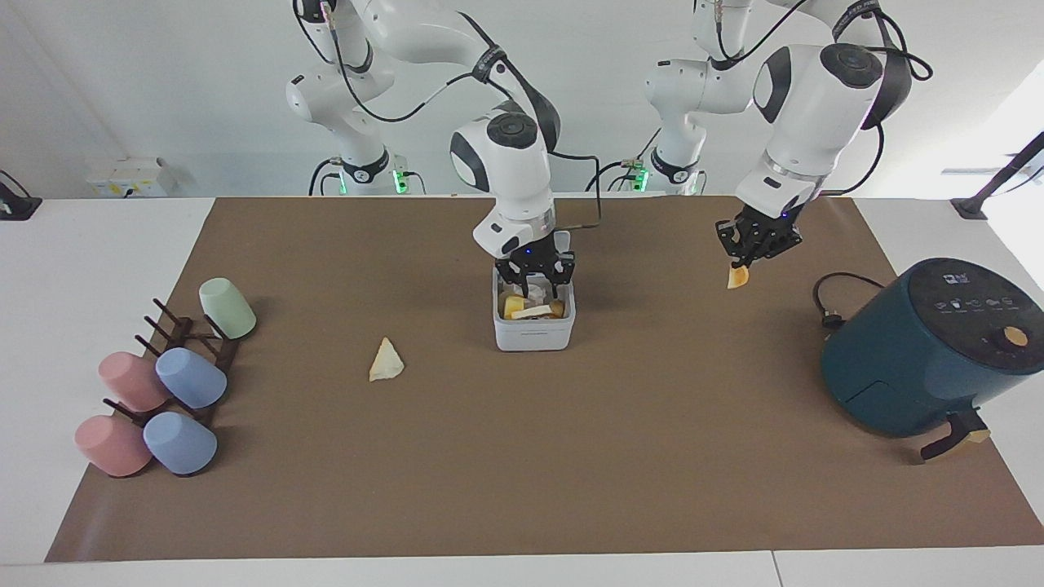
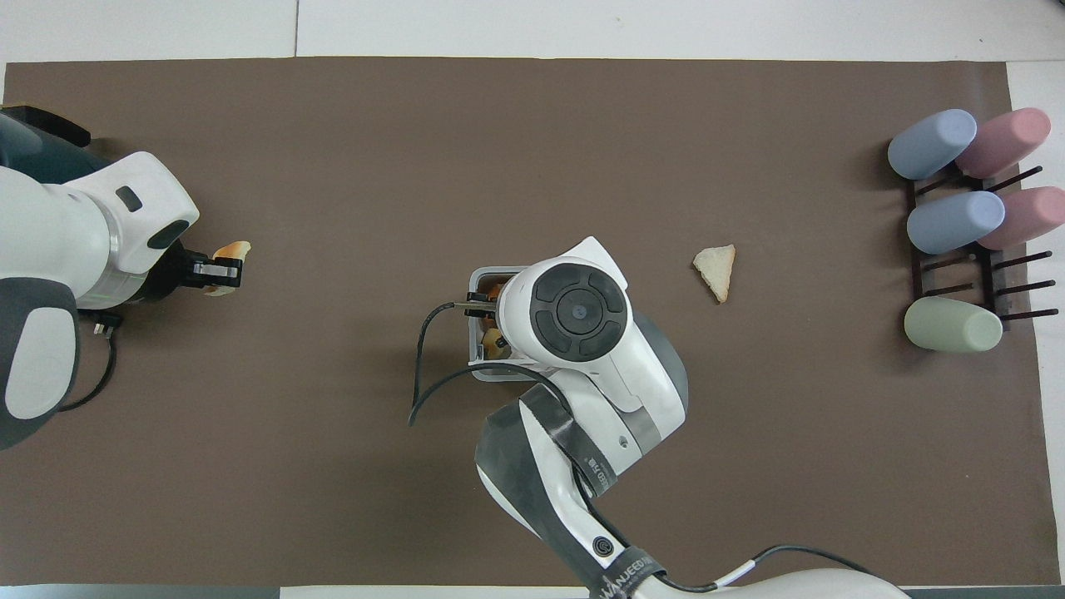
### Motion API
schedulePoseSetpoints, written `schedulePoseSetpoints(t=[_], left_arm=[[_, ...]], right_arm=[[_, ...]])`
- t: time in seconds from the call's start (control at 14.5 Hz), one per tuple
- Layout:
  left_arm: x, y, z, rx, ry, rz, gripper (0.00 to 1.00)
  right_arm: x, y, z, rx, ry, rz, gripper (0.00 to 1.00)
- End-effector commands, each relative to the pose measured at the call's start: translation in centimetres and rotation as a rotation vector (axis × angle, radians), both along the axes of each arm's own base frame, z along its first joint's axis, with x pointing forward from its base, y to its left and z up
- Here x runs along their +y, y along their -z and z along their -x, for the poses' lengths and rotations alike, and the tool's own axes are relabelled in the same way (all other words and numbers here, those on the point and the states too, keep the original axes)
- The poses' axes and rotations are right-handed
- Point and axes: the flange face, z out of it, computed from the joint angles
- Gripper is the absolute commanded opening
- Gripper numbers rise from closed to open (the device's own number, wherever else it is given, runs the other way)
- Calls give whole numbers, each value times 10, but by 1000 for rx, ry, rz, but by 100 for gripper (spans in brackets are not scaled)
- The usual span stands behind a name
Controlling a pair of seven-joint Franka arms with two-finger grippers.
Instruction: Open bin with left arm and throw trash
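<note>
The white bin (image 1: pixel 534 334) stands open mid-mat, its lid upright on the side nearer the robots. A cream bread wedge (image 1: pixel 534 311) and orange pieces lie inside it. My right gripper (image 1: pixel 534 275) hangs open and empty just over the bin's mouth, and the right arm hides most of the bin (image 2: pixel 478 283) in the overhead view. My left gripper (image 1: pixel 744 262) is shut on the golden-orange crust chunk (image 1: pixel 738 277), held above the mat between the bin and the air fryer; the chunk also shows in the overhead view (image 2: pixel 232 249). A second bread wedge (image 1: pixel 387 361) lies on the mat toward the right arm's end.
A dark teal air fryer (image 1: pixel 930 346) stands at the left arm's end, its black cable (image 1: pixel 832 302) on the mat beside it. A dark rack with several pastel cups (image 1: pixel 192 379) sits at the right arm's end.
</note>
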Motion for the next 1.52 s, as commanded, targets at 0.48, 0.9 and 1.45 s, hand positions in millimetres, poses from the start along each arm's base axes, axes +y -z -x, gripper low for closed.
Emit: schedulePoseSetpoints(t=[0.48,0.9,1.45], left_arm=[[-136,41,10,-76,-40,42,0],[-241,73,33,-85,-37,160,0],[-286,77,74,-36,32,191,100]], right_arm=[[-83,-60,-71,-55,-54,18,100],[-214,-12,-104,-29,-320,96,100],[-278,112,-49,25,-391,128,97]])
